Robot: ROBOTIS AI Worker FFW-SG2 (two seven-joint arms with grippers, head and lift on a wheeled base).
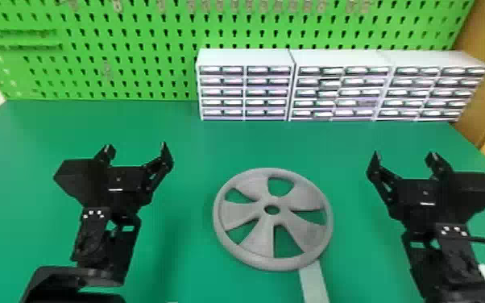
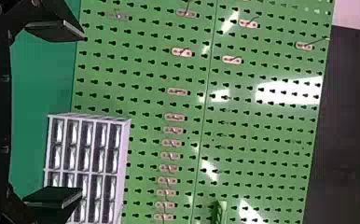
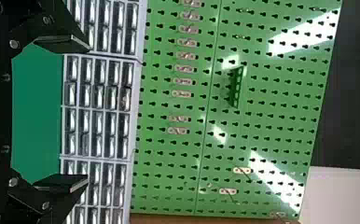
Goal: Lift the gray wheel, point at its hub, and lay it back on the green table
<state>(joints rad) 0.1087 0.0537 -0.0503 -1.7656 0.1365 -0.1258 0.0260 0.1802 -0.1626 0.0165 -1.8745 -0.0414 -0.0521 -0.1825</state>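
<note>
Pre-lift: gray wheel point(image 1: 274, 221) is ungripped; L gripper point(image 1: 136, 146) & R gripper point(image 1: 404, 153) are spread wide; rim point(image 1: 270, 264) prob. to be grasped next.

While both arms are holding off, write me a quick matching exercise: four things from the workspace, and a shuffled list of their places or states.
1. gray wheel
2. left claw
3. drawer cabinets
4. pegboard

A. standing in a row at the table's back
B. bright green, full of holes
C. lying on the table
D. open and empty

Pairs: 1-C, 2-D, 3-A, 4-B
</note>
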